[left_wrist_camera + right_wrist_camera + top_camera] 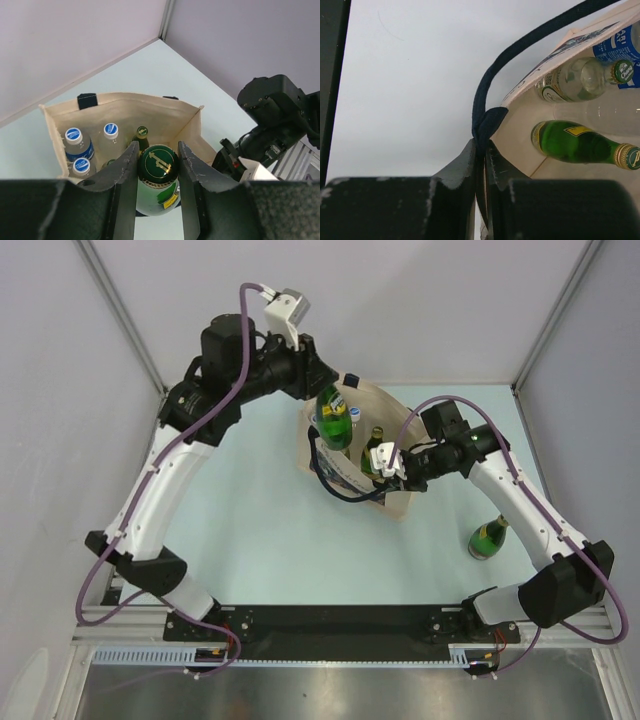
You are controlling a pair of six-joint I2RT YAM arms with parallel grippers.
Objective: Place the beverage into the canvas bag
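Canvas bag [150, 112] with blue-capped water bottles [74, 136] and green bottles [570, 142] inside

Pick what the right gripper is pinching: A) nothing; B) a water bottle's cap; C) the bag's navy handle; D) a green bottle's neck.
C: the right wrist view shows the right gripper closed on the navy handle of the canvas bag.

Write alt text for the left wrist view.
The left gripper clamps a large green bottle above the open canvas bag. Inside stand three blue-capped water bottles and a slim green bottle; the right arm shows at right.
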